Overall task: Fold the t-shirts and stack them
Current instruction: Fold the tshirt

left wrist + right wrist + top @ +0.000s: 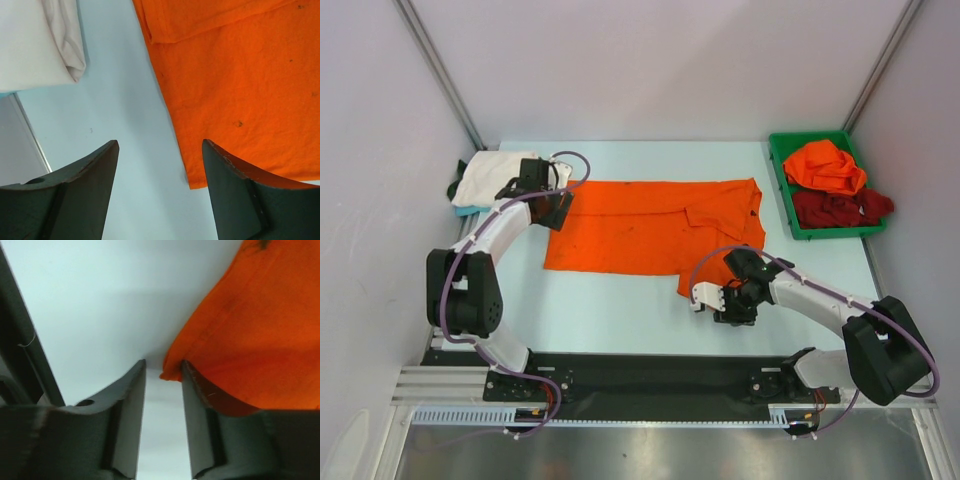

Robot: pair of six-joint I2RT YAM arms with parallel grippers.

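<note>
While the orange t-shirt (pixel 650 225) lies spread flat on the surface (pixel 600 310), open jaws stand at two edges.
The left gripper (pixel 160 147) hovers with jaws wide over its left edge; the right gripper (pixel 164 365) has jaws narrowly apart around a near corner, not pinching it.

Taking the spread orange shirt (pixel 655 225) as the mark, bare table (pixel 610 310) is lying open all along its near side, and a free band is running beyond its far edge. To its left, a strip of table is showing between it and the folded white shirt (pixel 495 178). The left gripper (pixel 160 145) is hanging over that edge, jaws apart and empty. At its near right corner the right gripper (pixel 164 365) is crowding the hem, jaws parted. Right of it, a green bin (pixel 782 190) with heaped shirts (pixel 830 185) is blocking the far corner, leaving a narrow lane between. Walls (pixel 380 150) are closing in on three sides.
</note>
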